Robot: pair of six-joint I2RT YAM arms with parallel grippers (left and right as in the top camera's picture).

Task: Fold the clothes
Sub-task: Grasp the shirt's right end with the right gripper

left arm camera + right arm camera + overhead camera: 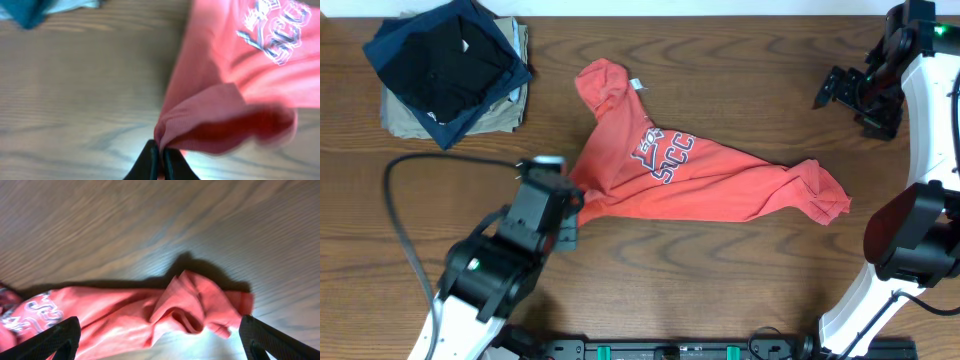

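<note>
Left gripper [161,152] clenches only a thin pinch of the coral T-shirt [690,170], crumpled on the table [720,290]; right gripper [832,92] hangs wide open, well apart. One-sided pulling could slip that hem free or drag the heap.

T-shirt [720,185] lettering [665,157] creased, partly reads "SOCC"; neck label [638,85] illegible.

T-shirt [690,170] | coral-red, white lettering | crumpled | mid-table

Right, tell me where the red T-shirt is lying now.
Overhead, the red T-shirt lies crumpled mid-table, right of the stacked dark and khaki garments. The left gripper pinches its left edge; the open right gripper sits off its far right.
</note>
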